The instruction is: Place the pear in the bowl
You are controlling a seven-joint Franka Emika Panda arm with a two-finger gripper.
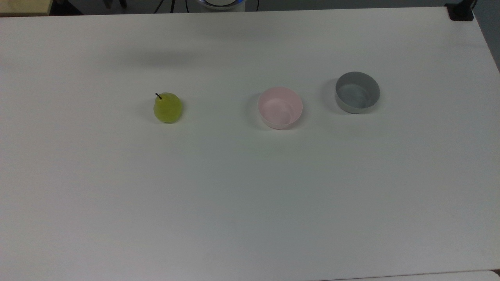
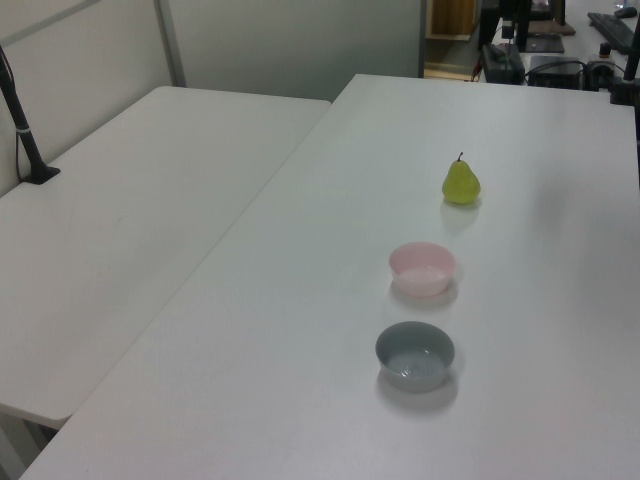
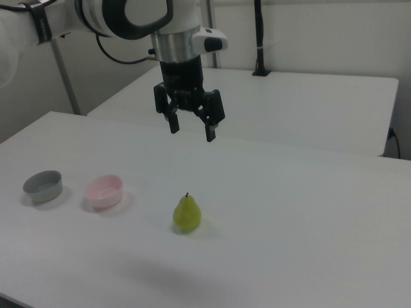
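On the white tabletop point(image 1: 250, 187) in the top view, a small yellow-green pear with a short dark stem point(image 1: 168, 107) stands upright toward the top view's left, well apart from a small round pale pink bowl point(image 1: 280, 107) near the middle, and just past that, toward the top view's right, sits a round grey bowl of about the same size point(image 1: 357, 92). Both bowls look empty, and the pear is on the bare table, not in either of them. Over in the left view the same three things run in a line going away from the camera: grey bowl point(image 2: 415, 355) closest, pink bowl point(image 2: 422, 268) in between, pear point(image 2: 461, 183) farthest back, none of them touching. A second white table point(image 2: 130, 220) butts up against this one on the left view's left. Now the right view is where the arm shows up: the black two-finger gripper point(image 3: 191, 130) on the white Franka arm point(image 3: 128, 16) hangs in the air, pointing down, with its fingers spread wide and nothing between them. It's up above the table and clear of the pear point(image 3: 187, 214), which stands below it. The pink bowl point(image 3: 104, 191) and grey bowl point(image 3: 43, 185) sit off toward the right view's left.
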